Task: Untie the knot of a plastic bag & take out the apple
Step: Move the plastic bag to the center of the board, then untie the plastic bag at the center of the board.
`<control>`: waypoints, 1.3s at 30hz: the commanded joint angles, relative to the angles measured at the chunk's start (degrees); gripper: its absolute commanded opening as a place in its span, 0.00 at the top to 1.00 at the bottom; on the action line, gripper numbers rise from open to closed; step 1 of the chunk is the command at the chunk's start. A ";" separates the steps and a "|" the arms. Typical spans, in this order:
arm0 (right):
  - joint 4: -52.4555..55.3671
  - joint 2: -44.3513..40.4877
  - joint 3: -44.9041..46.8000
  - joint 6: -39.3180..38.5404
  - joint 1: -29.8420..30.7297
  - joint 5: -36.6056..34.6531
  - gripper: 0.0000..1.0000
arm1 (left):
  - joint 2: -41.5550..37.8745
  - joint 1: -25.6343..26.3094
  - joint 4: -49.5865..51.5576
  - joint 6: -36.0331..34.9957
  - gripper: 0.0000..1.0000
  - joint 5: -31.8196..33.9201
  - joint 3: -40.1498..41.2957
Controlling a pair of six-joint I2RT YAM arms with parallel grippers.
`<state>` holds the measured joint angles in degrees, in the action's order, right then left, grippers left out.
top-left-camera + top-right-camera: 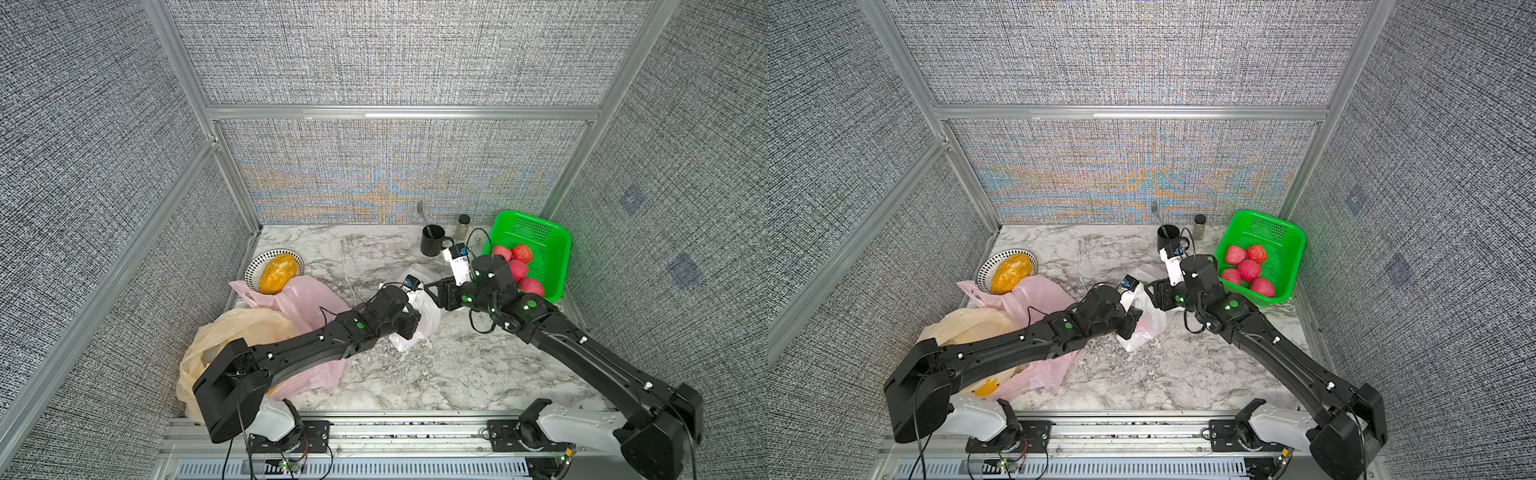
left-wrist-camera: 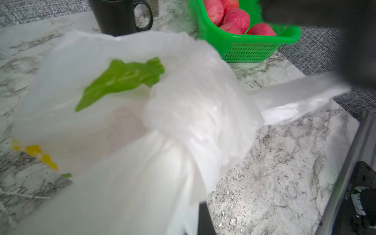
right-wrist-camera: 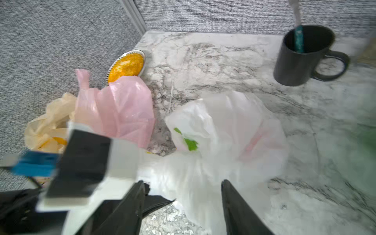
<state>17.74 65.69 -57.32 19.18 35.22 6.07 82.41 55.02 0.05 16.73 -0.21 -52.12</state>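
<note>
Right of centre on the marble table the white bag lies slumped. The left gripper is at its near-left side and the right gripper at its far-right side. The left one is closed flat. The film runs taut from it up to the knot, so we judge it has the bag's neck pinched. The right one's jaws stand partly apart astride loose film, and as far as we can see they are not pinching it.

We expect the film to be thin, limp and slippery, easy to tear, and apt to bunch rather than be pushed. The knot looks fat and soft. We would take the free handle strip close beside it and work that back through, rather than tug the bag's body. The apple shows only as a pink blush through the film. We take it for the one real weight: firm, round and likely to roll.

We count three bags: a beige bag nearest on the left, a pink bag behind it, and the white one. Farther back are one dish and one green basket holding five red apples. Farthest are one black mug with one fork, and one small jar.
</note>
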 commanded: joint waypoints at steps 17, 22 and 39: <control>-5.61 3.00 4.26 1.83 0.61 1.41 0.40 | 1.17 1.87 -5.15 -2.36 1.00 -3.20 -0.74; -5.54 5.12 5.31 0.48 0.62 2.36 0.88 | 0.69 1.99 -4.71 -2.89 0.94 -3.70 -1.29; -4.38 -3.29 13.29 -18.75 0.20 6.00 1.00 | -16.57 -1.91 15.82 -7.47 0.26 5.14 -8.38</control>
<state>13.52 62.96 -44.36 6.33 35.38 10.35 64.03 54.00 10.00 12.78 4.36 -58.13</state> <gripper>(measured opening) 0.050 0.723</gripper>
